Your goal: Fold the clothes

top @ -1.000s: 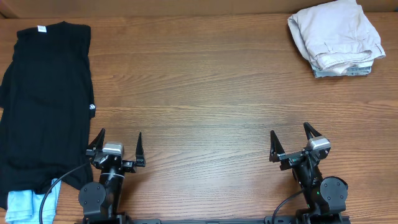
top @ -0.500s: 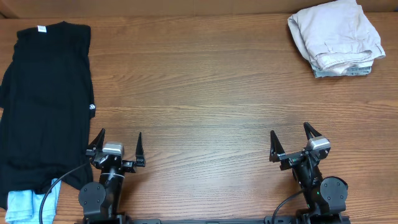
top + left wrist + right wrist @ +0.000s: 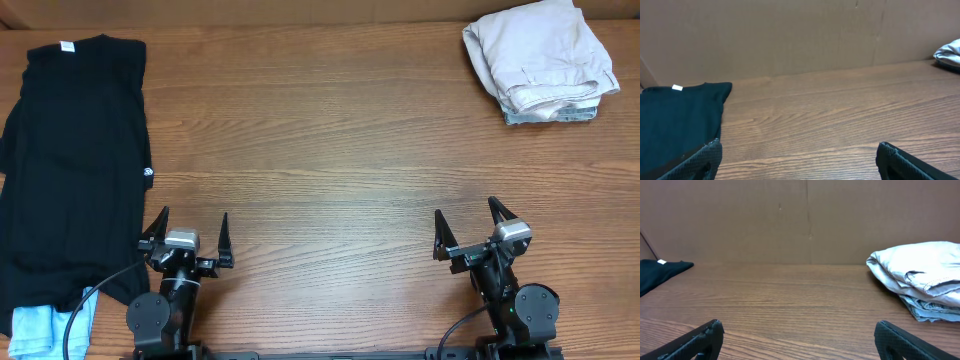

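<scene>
The whitish, pale-blue denim shorts (image 3: 540, 55) lie folded in a bundle at the table's far right corner. They also show at the right of the right wrist view (image 3: 920, 272) and as a sliver at the right edge of the left wrist view (image 3: 949, 51). My left gripper (image 3: 188, 232) is open and empty near the front edge, left of centre; its fingertips frame bare wood in the left wrist view (image 3: 800, 162). My right gripper (image 3: 470, 225) is open and empty near the front edge on the right (image 3: 800, 340). Both grippers are far from the shorts.
A large black T-shirt (image 3: 75, 160) lies spread along the table's left side, also in the left wrist view (image 3: 677, 120) and right wrist view (image 3: 660, 272). A light-blue denim garment (image 3: 40, 330) pokes out under it at the front left. A brown cardboard wall (image 3: 800, 220) backs the table.
</scene>
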